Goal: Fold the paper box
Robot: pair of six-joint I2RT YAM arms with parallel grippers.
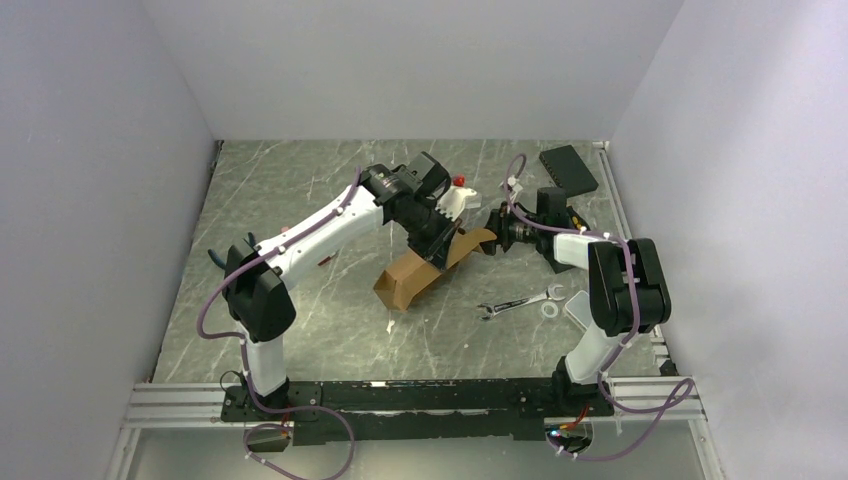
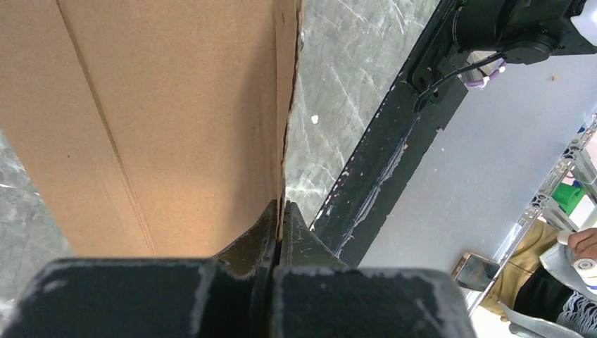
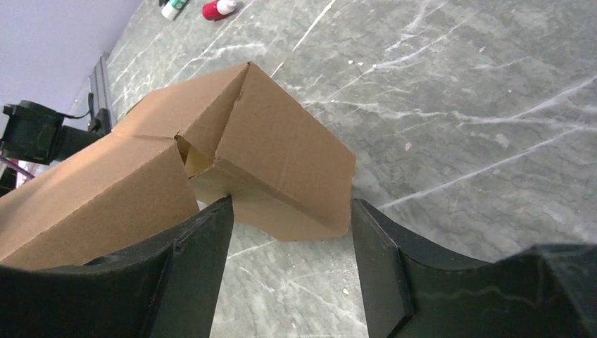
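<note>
While L gripper [image 2: 281, 211] pinches paper box [image 1: 425, 270] wall, R gripper [image 3: 288, 211] gapes wide by end flap [image 3: 281, 165].
Likely light, bendy card, creases easily; best taken at flap edge.

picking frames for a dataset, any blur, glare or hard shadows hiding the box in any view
Top view: even soft light, no glare, only faint shadows, box clear. Left wrist view: cardboard grain sharp, the left end effector pinching its edge looks dark and soft. Right wrist view: box crisp, the open right end effector dark and slightly soft, mild sheen on the table.
</note>
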